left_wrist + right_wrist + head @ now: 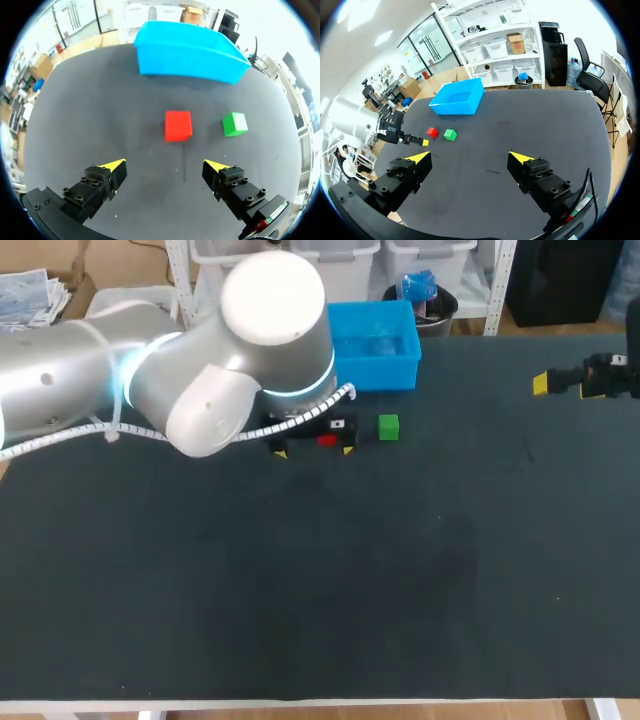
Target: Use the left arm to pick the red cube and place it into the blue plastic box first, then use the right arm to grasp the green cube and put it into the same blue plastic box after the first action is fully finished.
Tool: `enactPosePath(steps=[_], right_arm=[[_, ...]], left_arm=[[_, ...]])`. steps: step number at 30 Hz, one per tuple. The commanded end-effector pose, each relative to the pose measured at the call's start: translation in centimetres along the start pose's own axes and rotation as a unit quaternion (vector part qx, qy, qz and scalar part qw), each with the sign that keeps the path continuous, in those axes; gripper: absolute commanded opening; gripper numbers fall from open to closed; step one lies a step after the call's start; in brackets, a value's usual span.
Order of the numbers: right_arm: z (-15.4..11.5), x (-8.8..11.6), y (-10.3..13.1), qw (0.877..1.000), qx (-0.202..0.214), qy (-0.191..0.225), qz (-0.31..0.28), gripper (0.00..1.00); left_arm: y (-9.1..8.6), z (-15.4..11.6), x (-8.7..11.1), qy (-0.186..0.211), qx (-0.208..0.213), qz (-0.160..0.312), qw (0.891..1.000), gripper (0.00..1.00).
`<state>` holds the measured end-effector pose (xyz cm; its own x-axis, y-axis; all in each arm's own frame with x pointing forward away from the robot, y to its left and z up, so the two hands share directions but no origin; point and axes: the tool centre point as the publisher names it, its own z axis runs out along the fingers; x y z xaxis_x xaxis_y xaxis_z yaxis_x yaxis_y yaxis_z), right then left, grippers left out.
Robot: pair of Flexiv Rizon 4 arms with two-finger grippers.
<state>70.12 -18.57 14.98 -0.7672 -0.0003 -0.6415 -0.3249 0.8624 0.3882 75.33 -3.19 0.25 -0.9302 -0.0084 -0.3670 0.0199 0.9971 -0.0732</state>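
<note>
Just at twelve o'clock from the spread left tool (165,165), untouched on the tabletop (75,125): red cube (178,125), green cube (234,124) at its three o'clock; right tool (470,156) likewise spread, well apart.

green cube (234,124) near red cube (178,125), box (185,66) beyond

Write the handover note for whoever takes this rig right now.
Left claw: open, above the red cube, not touching it.
Right claw: open, empty, at the right side of the table.
Green cube lies beside the red one on the table; the blue box stands beyond both.
Done: nothing; neither cube is boxed.
Left: left arm boxes red, then right arm boxes green.
</note>
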Motion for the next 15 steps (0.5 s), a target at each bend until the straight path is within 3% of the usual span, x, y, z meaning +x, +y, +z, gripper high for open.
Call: enactPosePath(steps=[1,15], right_arm=[[0.0,0.0,-0.1,1.0,-0.001,0.0,0.0,1.0],[0.0,0.0,-0.1,1.0,-0.001,0.0,0.0,1.0]], left_arm=[[-0.5,1.0,-1.1,0.001,0.0,0.0,1.0,1.0],[-0.6,2.2,-2.7,-0.003,0.005,-0.012,1.0,1.0]])
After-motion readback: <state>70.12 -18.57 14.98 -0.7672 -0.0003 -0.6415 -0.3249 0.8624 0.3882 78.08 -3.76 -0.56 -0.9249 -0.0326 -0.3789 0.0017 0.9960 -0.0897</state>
